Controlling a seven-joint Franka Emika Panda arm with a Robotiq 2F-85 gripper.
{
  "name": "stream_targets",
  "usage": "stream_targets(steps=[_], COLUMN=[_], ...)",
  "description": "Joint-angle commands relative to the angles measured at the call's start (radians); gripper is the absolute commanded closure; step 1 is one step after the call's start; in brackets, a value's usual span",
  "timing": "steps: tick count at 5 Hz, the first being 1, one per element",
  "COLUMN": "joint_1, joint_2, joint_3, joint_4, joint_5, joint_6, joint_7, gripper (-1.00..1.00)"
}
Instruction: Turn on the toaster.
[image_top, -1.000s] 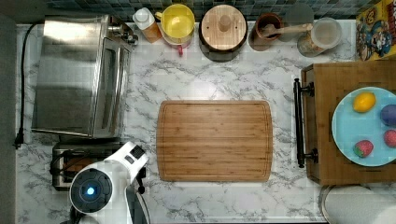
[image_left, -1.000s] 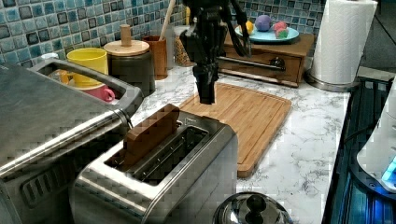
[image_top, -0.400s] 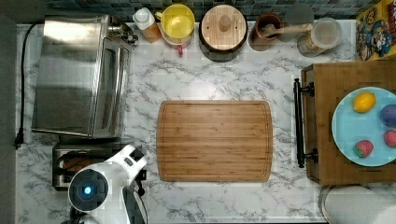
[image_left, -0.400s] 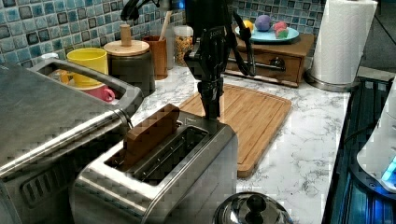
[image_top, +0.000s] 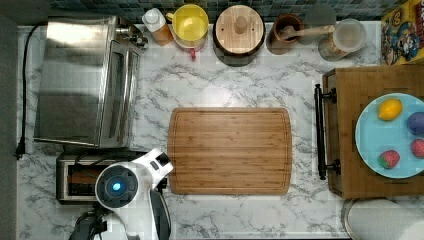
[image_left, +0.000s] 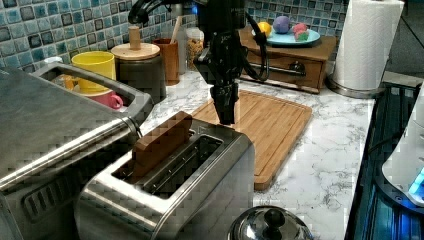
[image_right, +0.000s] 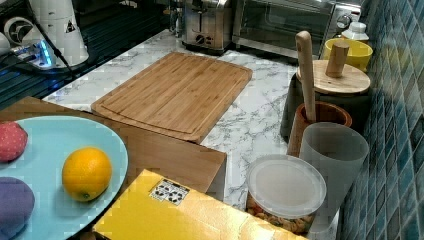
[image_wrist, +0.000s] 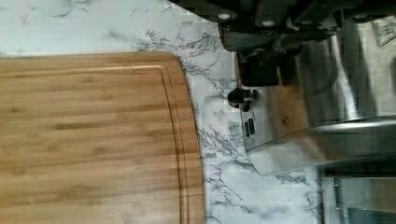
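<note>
Fingers (image_left: 226, 116): pressed together, holding nothing, tips at toaster (image_left: 170, 195) top end edge | toaster: on desk (image_top: 240, 85) between toaster oven (image_top: 85, 80) and cutting board (image_top: 230, 150); brown slice (image_left: 160, 142) upright in one slot.

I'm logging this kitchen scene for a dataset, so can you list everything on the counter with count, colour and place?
toaster: one, brushed steel, brown slice in a slot, top view's lower left
toaster oven: one, steel, behind the toaster
cutting board: one, wooden, counter centre
yellow cup: one, by the tiled wall
lidded canister: one, dark, wooden lid, beside the cup
brown utensil holder: one, wooden tool inside
wooden box: one, top view's right
plate: one, light blue, on the box, holding fruit
paper towel roll: one, white
cereal box: one, yellow
gripper: one, black, above the toaster's end
</note>
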Motion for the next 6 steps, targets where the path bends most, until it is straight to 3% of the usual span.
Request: stream_targets(steps=[1,3,4,6], joint_1=[0.038,0.037,0.011,0.033], joint_2=[0.084,0.134,0.145,0.176], joint_3=[0.006,0.000,-0.004,-0.020], joint_4=[0.050,0.019,-0.036,-0.147], joint_5=[0.050,0.037,0.056,0.155], joint_6=[0.019,0.061,0.119,0.193], joint_7=[-0.074,-0.048,-0.044,-0.123], gripper=[1.00,1.00,1.00,1.00])
